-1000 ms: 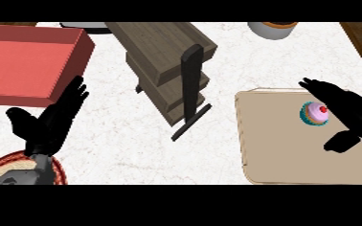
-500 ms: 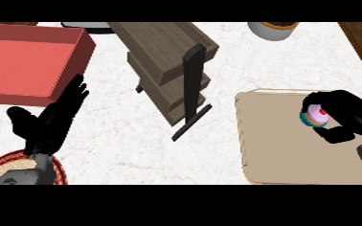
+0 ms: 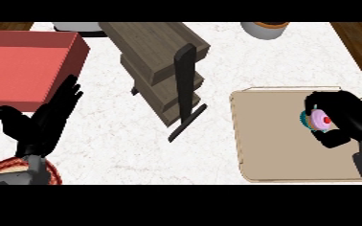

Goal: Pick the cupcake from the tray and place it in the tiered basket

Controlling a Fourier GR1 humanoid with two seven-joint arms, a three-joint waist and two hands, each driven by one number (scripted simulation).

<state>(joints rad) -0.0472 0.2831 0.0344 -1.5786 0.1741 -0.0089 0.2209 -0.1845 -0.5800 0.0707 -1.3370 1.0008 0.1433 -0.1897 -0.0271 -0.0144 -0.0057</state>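
A cupcake (image 3: pixel 320 120) with pink icing, a red dot on top and a teal wrapper sits at the right side of the tan tray (image 3: pixel 276 139). My right hand (image 3: pixel 342 118) is curled round it, fingers above and thumb below, hiding part of it. The tiered basket (image 3: pixel 161 67), wooden shelves on a black stand, rises at the middle of the counter, left of the tray. My left hand (image 3: pixel 41 125) rests open at the lower left, fingers up, far from both.
A red box (image 3: pixel 35 69) lies at the left edge. A grey bowl with a brown rim (image 3: pixel 265 28) stands at the back right. A plate with a red rim (image 3: pixel 28 175) shows at the lower left corner, beneath my left forearm.
My right hand went from open over the cupcake to curled round it, and it has shifted slightly toward the near edge. The left hand has not moved.
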